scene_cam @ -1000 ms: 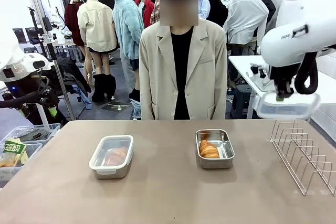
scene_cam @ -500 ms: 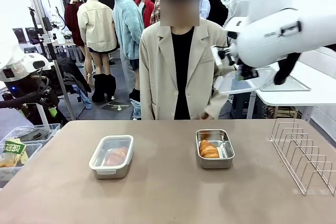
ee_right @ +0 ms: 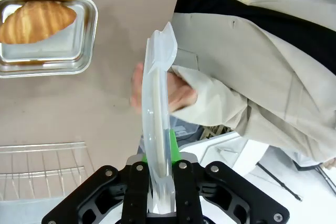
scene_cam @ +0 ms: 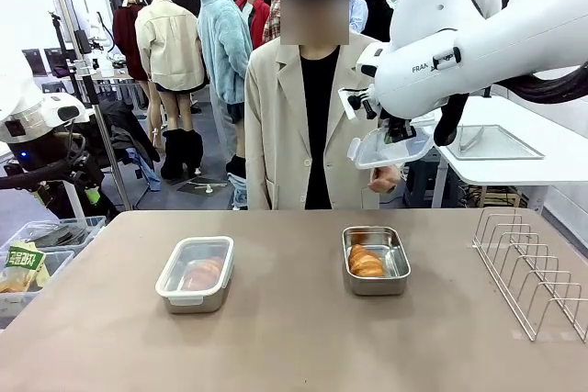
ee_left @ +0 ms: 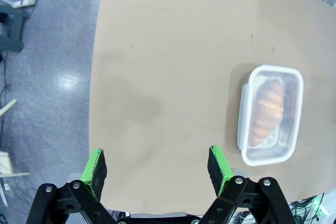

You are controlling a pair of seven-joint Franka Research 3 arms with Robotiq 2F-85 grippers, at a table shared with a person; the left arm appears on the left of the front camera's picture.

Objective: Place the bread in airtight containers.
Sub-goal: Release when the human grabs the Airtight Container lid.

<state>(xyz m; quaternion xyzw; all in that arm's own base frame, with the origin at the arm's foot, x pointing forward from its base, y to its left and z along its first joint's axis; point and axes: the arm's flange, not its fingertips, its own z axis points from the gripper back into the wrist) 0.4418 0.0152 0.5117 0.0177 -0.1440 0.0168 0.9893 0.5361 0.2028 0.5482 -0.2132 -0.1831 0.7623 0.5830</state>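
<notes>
Beyond the open container [scene_cam: 376, 261] with bread [scene_cam: 366, 262], right gripper [scene_cam: 395, 138] pinches a translucent lid [scene_cam: 390, 148] — left gripper [ee_left: 157, 163] spread wide.

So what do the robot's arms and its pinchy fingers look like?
The right arm is fat, round and glossy white, with small dark lettering and a black cable looping beneath it. Each gripper is black with bolted, hinged links: the left gripper has two fingers tipped with bright green pads, and the right gripper shows a green pad too.
</notes>
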